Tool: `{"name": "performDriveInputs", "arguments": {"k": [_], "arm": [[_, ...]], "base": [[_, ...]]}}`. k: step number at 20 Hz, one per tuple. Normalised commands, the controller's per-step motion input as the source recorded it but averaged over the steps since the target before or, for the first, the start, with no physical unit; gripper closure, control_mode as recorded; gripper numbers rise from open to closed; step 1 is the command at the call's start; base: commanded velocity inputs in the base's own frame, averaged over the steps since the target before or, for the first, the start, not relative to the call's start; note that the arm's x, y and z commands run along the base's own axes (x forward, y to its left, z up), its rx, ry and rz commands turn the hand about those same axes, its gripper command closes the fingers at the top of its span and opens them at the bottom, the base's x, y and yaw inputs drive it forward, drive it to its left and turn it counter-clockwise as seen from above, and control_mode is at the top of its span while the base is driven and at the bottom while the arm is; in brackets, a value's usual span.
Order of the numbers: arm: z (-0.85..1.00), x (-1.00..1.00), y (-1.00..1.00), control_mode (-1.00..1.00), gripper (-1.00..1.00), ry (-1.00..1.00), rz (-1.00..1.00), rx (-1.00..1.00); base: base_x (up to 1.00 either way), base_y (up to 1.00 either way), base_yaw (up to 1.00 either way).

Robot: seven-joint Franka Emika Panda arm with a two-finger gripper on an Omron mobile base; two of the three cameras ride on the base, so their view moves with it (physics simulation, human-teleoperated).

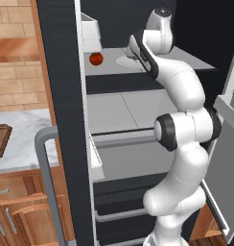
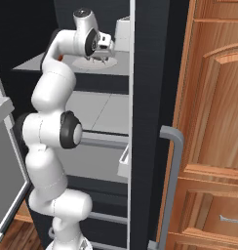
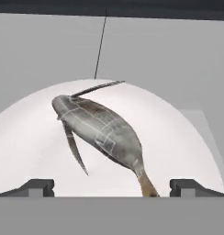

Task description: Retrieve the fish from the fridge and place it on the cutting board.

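So the upper fridge shelf [image 1: 186,60] is a flat light grey slab inside the fridge [image 1: 61,96]. Taking the white plate [image 3: 26,147] as the landmark: it sits flat on the shelf, and the fish [image 3: 102,131] lies right on it, about in the middle, tail out by the plate's rim. In the left base view a red round fruit [image 1: 95,58] rests on the same shelf, well off to the plate's left, near a pale box [image 1: 90,36].
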Motion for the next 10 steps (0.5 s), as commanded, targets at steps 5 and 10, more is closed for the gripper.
{"name": "performDriveInputs", "arguments": {"k": [5, 10], "arm": [[0.0, 0.41, 0.0, -1.0, -1.0, 0.0, 0.0, 0.0], [-0.12, 0.33, 0.0, -1.0, -1.0, 0.0, 0.0, 0.0]], "base": [[0.0, 0.0, 0.0], [0.0, 0.0, 0.0]]}}
